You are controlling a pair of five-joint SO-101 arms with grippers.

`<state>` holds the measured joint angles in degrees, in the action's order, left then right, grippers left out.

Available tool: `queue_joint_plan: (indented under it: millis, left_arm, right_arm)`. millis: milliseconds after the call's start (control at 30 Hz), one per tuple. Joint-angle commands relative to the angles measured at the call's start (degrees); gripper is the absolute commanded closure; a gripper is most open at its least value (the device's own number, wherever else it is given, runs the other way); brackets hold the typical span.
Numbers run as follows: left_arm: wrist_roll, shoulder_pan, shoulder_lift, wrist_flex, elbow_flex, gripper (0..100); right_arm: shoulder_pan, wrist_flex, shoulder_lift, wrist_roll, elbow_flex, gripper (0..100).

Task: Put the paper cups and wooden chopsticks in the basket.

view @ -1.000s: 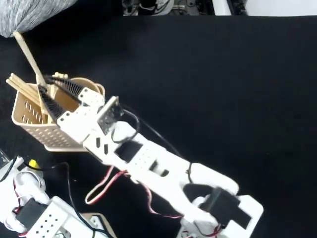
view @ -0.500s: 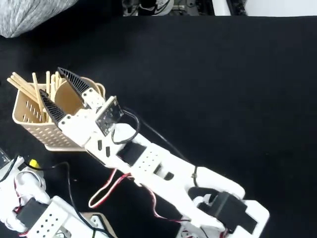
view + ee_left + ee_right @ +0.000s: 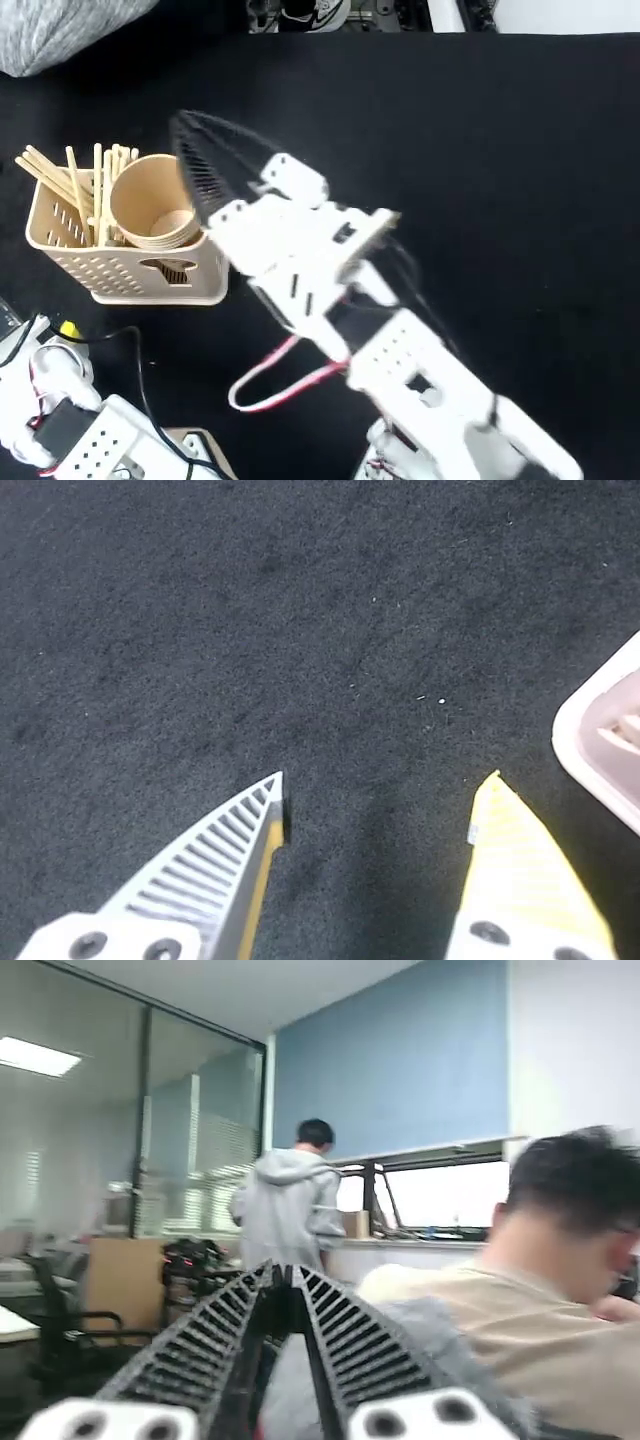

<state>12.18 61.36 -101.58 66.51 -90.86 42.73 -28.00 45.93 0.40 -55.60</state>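
1. Right pincer (image 3: 287, 1272): fingers pressed together on nothing, raised above the table (image 3: 480, 130) and aimed out at the room.
2. Left pincer (image 3: 380, 795): spread and empty, low over the table, just beside a corner of the basket (image 3: 120, 278).
3. Cups (image 3: 150, 200): probably very light and thin-walled, so easy to crush. Best pinched gently across the rim.
4. Chopsticks (image 3: 60, 180): probably light, stiff and thin, and likely to slip or roll. Best pinched near mid-length.
5. The basket stands near the table's left edge. The cups sit nested inside it, mouths up, at the end away from that edge. The chopsticks stand fanned at the other end, their tips above the rim.
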Motion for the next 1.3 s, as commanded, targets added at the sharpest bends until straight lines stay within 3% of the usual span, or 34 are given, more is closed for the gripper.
queue_joint_plan:
  millis: [0, 133, 300, 400, 533, 800, 1267]
  left_arm:
    - [0.26, -2.42, 0.00, -0.44, 0.13, 70]
    - [0.97, -8.84, 0.00, -0.53, -1.71, 73]
    - [8.88, -14.37, 0.00, 0.26, -3.56, 82]
    - [11.78, -18.24, 0.00, 0.53, -5.14, 86]
    - [13.71, -20.18, 0.00, 0.53, -5.41, 92]
    - [13.98, -20.35, 0.00, 4.13, -6.64, 94]
    - [13.63, -22.46, 0.18, 4.57, -6.64, 94]
  right_arm:
    - [-5.19, 11.52, 13.41, 0.00, -2.42, 98.6]
    - [-13.54, 24.70, 28.00, -0.09, -6.64, 98.6]
    - [-29.45, 43.34, 40.40, -0.09, -11.47, 98.6]
    - [-39.03, 50.90, 45.58, -0.09, -14.99, 98.6]
    - [-46.15, 58.02, 51.38, 0.26, -23.08, 98.6]
    - [-50.73, 63.38, 61.23, 0.18, -41.10, 98.6]
    - [-50.73, 100.92, 60.97, 0.26, -41.01, 98.6]
